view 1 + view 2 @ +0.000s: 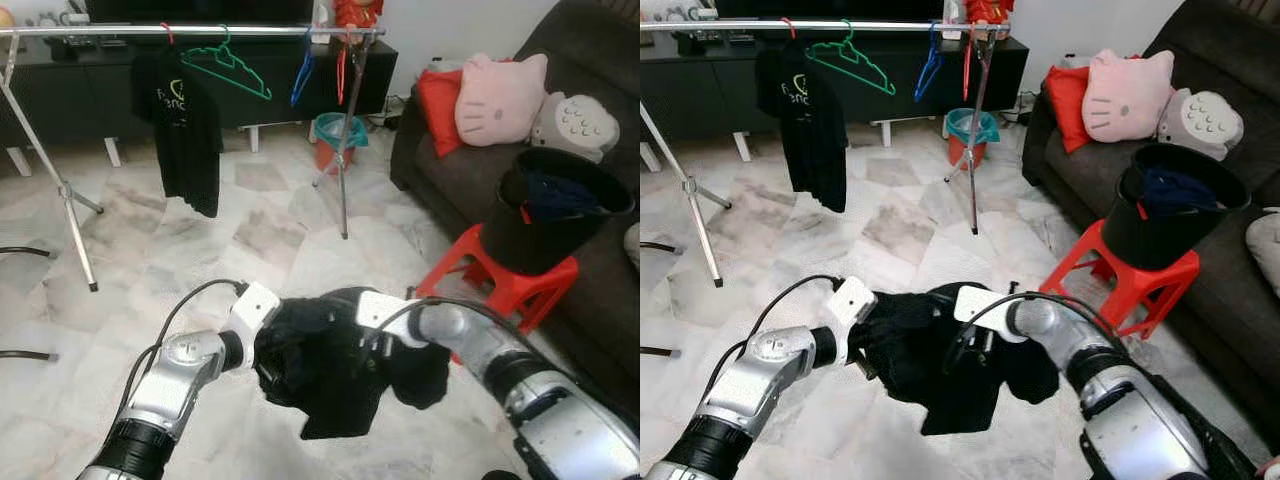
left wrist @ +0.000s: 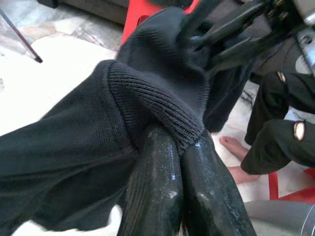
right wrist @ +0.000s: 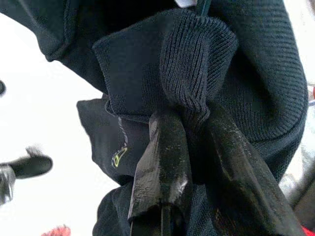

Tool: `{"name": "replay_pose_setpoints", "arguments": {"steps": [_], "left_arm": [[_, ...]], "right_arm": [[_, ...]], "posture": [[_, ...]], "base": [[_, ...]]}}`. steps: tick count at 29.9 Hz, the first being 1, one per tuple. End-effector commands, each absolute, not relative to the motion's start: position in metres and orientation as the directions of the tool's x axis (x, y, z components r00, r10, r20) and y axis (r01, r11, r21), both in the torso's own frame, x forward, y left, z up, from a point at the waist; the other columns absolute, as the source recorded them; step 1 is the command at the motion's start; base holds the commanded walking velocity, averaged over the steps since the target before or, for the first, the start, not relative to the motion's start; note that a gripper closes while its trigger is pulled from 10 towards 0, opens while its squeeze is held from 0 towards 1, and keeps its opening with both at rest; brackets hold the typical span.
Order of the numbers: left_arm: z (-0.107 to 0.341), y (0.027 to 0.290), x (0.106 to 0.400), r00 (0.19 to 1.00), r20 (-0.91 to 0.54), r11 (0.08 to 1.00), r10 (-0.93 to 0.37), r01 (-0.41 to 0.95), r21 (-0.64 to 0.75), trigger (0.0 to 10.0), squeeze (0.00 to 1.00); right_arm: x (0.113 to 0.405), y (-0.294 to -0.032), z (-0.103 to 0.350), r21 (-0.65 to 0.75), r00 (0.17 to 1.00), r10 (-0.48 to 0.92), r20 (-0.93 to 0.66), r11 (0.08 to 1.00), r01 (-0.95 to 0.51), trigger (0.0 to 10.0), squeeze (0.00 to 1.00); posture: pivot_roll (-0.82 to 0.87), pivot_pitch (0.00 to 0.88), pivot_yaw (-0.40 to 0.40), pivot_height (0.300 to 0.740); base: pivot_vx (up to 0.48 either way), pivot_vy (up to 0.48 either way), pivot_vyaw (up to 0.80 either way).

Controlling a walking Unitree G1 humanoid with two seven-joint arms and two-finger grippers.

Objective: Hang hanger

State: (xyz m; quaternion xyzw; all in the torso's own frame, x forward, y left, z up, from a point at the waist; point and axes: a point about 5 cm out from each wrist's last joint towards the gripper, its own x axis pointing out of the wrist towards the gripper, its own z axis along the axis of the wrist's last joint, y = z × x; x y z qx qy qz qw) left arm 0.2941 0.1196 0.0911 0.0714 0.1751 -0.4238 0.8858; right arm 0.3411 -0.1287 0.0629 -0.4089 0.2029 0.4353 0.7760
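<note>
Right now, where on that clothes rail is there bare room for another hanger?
Bare rail runs left of the hanging black T-shirt. The stretch from the green hanger to the blue hanger and red hanger is crowded. Both grippers, left and right, hold a dark garment.

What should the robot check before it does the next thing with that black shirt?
1. Left pincer holds the shirt: ok, shut on the ribbed edge.
2. Right pincer holds the shirt: ok, fingers pinch the knit fold.
3. Hanger inside the shirt: cannot tell, the cloth is bunched up.
4. Free hanger on the rail: ok, the green hanger hangs bare.
5. Room on the rail: ok, there is a gap beside the hung T-shirt.
6. Path safe: not ok, a person's bare feet are close by.
</note>
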Motion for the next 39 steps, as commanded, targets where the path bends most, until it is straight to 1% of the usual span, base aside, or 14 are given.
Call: {"name": "replay_pose_setpoints", "arguments": {"steps": [1, 6, 8, 14, 21, 23, 24, 26, 27, 28, 29, 30, 36, 39], "left_arm": [[0.103, 0.11, 0.296, 0.569, -0.329, 0.606, -0.754, 0.796, -0.013, 10.0, 0.0], [0.109, 0.103, 0.29, 0.521, -0.308, 0.55, -0.796, 0.835, -0.008, 10.0, 0.0], [0.108, 0.098, 0.283, 0.48, -0.31, 0.508, -0.821, 0.861, -0.011, 10.0, 0.0], [0.108, 0.092, 0.275, 0.44, -0.293, 0.468, -0.849, 0.884, -0.027, 10.0, 0.0], [0.106, 0.093, 0.268, 0.411, -0.323, 0.441, -0.853, 0.897, -0.021, 10.0, 0.0], [0.108, 0.095, 0.273, 0.475, -0.294, 0.486, -0.829, 0.873, 0.041, 10.0, 0.0], [0.108, 0.095, 0.273, 0.475, -0.294, 0.486, -0.829, 0.873, 0.041, 10.0, 0.0], [0.112, 0.098, 0.28, 0.565, -0.24, 0.567, -0.79, 0.821, 0.066, 10.0, 0.0], [0.112, 0.098, 0.28, 0.565, -0.24, 0.567, -0.79, 0.821, 0.066, 10.0, 0.0], [0.114, 0.1, 0.281, 0.592, -0.211, 0.593, -0.778, 0.803, 0.066, 10.0, 0.37], [0.114, 0.101, 0.281, 0.596, -0.204, 0.597, -0.777, 0.8, 0.063, 10.0, 0.37], [0.113, 0.103, 0.28, 0.597, -0.208, 0.598, -0.775, 0.799, 0.064, 10.0, 1.0], [0.111, 0.11, 0.278, 0.602, -0.221, 0.601, -0.767, 0.795, 0.082, 10.0, 1.0], [0.114, 0.116, 0.284, 0.65, -0.199, 0.644, -0.733, 0.758, 0.106, 10.0, 1.0]], "right_arm": [[0.347, -0.127, 0.071, -0.462, 0.565, 0.52, -0.64, 0.326, -0.824, 10.0, 0.0], [0.351, -0.107, 0.078, -0.452, 0.598, 0.572, -0.562, 0.393, -0.801, 10.0, 0.0], [0.357, -0.093, 0.087, -0.424, 0.667, 0.578, -0.47, 0.515, -0.745, 10.0, 0.0], [0.363, -0.076, 0.101, -0.388, 0.759, 0.567, -0.32, 0.652, -0.651, 10.0, 0.0], [0.364, -0.061, 0.108, -0.333, 0.779, 0.574, -0.252, 0.705, -0.627, 10.0, 0.0], [0.361, -0.057, 0.104, -0.307, 0.767, 0.587, -0.258, 0.703, -0.641, 10.0, 0.0], [0.361, -0.057, 0.104, -0.307, 0.767, 0.587, -0.258, 0.703, -0.641, 10.0, 0.0], [0.358, -0.057, 0.099, -0.312, 0.762, 0.587, -0.273, 0.695, -0.648, 10.0, 0.0], [0.358, -0.057, 0.099, -0.312, 0.762, 0.587, -0.273, 0.695, -0.648, 10.0, 0.0], [0.357, -0.06, 0.096, -0.31, 0.762, 0.583, -0.281, 0.697, -0.647, 10.0, 0.0], [0.356, -0.062, 0.095, -0.307, 0.764, 0.581, -0.281, 0.7, -0.645, 10.0, 0.0], [0.356, -0.063, 0.094, -0.307, 0.764, 0.58, -0.283, 0.7, -0.644, 10.0, 0.0], [0.355, -0.071, 0.093, -0.314, 0.766, 0.58, -0.279, 0.698, -0.643, 10.0, 0.0], [0.355, -0.072, 0.093, -0.315, 0.756, 0.592, -0.28, 0.687, -0.655, 10.0, 0.0]], "posture": [[0.02, 0.0, -0.094, 0.74], [0.02, 0.0, -0.091, 0.74], [0.03, 0.0, -0.083, 0.74], [0.05, 0.0, -0.077, 0.74], [0.06, 0.0, -0.055, 0.74], [0.06, 0.0, -0.053, 0.74], [0.06, 0.0, -0.053, 0.74], [0.06, 0.0, -0.051, 0.74], [0.06, 0.0, -0.051, 0.74], [0.05, 0.0, -0.051, 0.74], [0.05, 0.0, -0.05, 0.74], [0.05, 0.0, -0.05, 0.74], [0.04, 0.0, -0.055, 0.74], [0.04, 0.0, -0.056, 0.74]], "base": [[0.0, 0.0, 0.0], [0.0, 0.0, 0.0], [0.0, 0.0, 0.0], [0.0, 0.0, 0.0], [0.0, 0.0, 0.0], [0.0, 0.0, 0.0], [0.0, 0.0, 0.0], [0.0, 0.0, 0.0], [0.0, 0.0, 0.0], [0.0, 0.0, 0.0], [0.0, 0.0, 0.0], [0.0, 0.0, 0.0], [0.0, 0.0, 0.0], [0.0, 0.0, 0.0]]}}
